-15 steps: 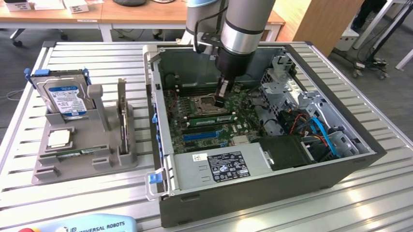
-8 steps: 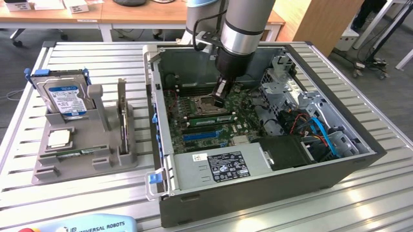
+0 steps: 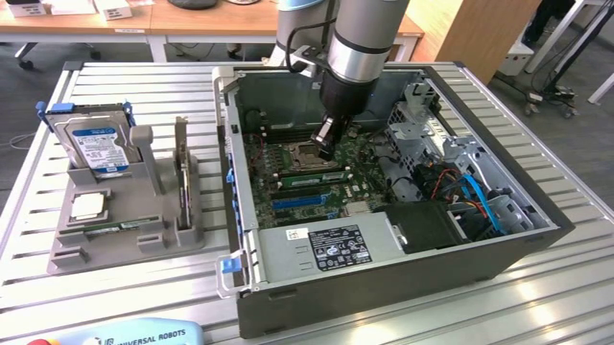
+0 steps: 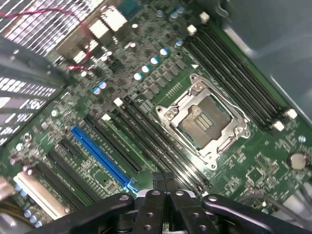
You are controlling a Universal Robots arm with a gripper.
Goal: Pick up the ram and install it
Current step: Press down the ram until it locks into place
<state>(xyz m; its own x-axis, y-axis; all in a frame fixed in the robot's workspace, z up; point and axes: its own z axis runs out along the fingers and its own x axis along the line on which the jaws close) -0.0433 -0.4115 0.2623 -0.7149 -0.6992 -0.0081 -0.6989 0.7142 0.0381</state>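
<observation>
The ram [image 3: 312, 177], a long thin green stick, stands on edge in a memory slot beside the empty processor socket [image 3: 299, 153] inside the open computer case [image 3: 384, 287]. My gripper [image 3: 326, 154] hangs straight down into the case with its tips just over the ram's middle; whether they touch it I cannot tell. In the wrist view the gripper [image 4: 163, 179] is shut, its black fingertips pressed together with nothing between them, right over the row of dark memory slots [image 4: 161, 146] next to the socket [image 4: 204, 122].
A grey holder [image 3: 125, 237] on the exterior view's left carries a silver hard drive [image 3: 96, 144], a small square chip [image 3: 88, 206], an upright card [image 3: 180, 169] and a thin green strip [image 3: 120, 228]. Drive cages and blue cables [image 3: 479, 194] crowd the case's right side.
</observation>
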